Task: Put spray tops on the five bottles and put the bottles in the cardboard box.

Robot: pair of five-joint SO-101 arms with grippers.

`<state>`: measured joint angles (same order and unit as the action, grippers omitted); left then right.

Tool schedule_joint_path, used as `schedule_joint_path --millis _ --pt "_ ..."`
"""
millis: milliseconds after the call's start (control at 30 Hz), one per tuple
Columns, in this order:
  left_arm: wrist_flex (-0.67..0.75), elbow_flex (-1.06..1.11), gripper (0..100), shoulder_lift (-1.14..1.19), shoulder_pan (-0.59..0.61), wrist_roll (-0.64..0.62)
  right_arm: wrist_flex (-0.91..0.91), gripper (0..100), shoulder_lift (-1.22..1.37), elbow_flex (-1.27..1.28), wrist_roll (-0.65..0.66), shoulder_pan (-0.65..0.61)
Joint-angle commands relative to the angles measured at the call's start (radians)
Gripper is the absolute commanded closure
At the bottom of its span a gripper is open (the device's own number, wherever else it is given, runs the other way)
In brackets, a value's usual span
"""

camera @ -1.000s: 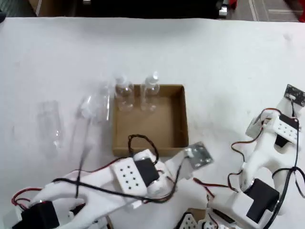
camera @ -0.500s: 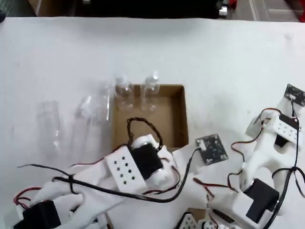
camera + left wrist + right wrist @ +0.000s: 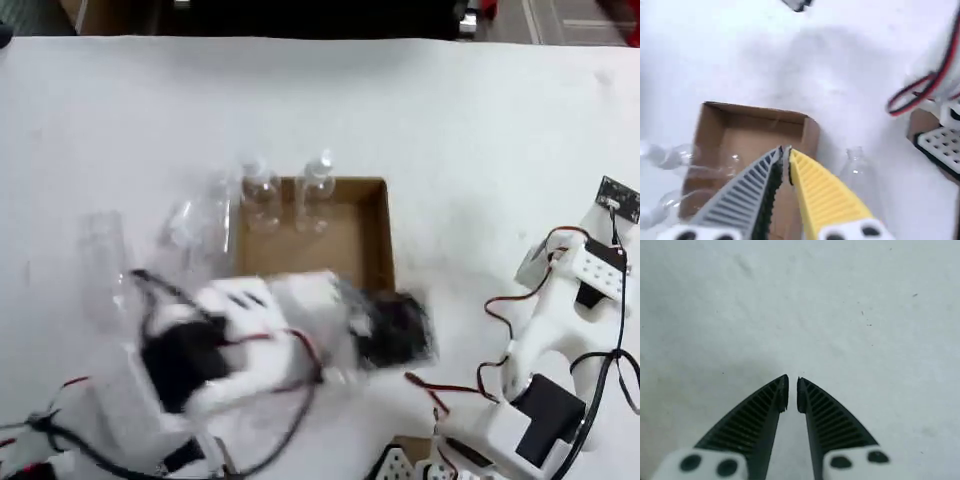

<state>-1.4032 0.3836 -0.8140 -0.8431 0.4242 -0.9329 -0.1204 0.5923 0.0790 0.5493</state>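
Near the square cardboard box (image 3: pixel 760 132) — ribbed left jaws closed.

White table (image 3: pixel 480 110), dark strip (image 3: pixel 300 18) beyond far edge; tiled floor (image 3: pixel 575 20) behind

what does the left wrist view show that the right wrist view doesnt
Left wrist view alone: the cardboard box, two clear bottles at one end of it, a third bottle on the table just outside its opposite side, red and black wires, and the grey-and-yellow left end effector, shut on nothing. Right wrist view alone: the black right end effector, also closed and empty. Both: the white table below a shut end effector.
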Motion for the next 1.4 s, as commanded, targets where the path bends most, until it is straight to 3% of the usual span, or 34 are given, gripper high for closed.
schedule_joint_path --millis 0,100,200,467,600,800,1033,1367 --pt "0.021 -0.086 97 -0.038 0.209 -0.035 0.012 98.2 -0.039 -0.008 -0.011 0.007" --pt "0.021 -0.103 97 -0.045 0.317 -0.043 0.012 98.2 -0.039 -0.008 -0.011 0.005" --pt "0.021 -0.1 98 -0.047 0.323 -0.043 0.012 98.2 -0.044 -0.005 -0.011 0.004" --pt "-0.049 -0.094 97 -0.038 0.159 -0.002 0.012 98.2 -0.044 -0.006 -0.011 0.004" --pt "-0.133 -0.002 83 -0.001 0.044 0.003 0.03 98.2 -0.042 -0.003 -0.011 0.004" --pt "-0.043 0.199 81 0.202 0.061 -0.069 0.039 98.2 -0.035 -0.003 -0.011 0.01" --pt "-0.012 0.186 76 0.486 0.019 -0.164 0.039 98.2 -0.035 -0.003 -0.011 0.01" --pt "0.031 0.195 73 0.575 0.019 -0.173 0.044 98.2 -0.039 -0.011 -0.011 0.054"
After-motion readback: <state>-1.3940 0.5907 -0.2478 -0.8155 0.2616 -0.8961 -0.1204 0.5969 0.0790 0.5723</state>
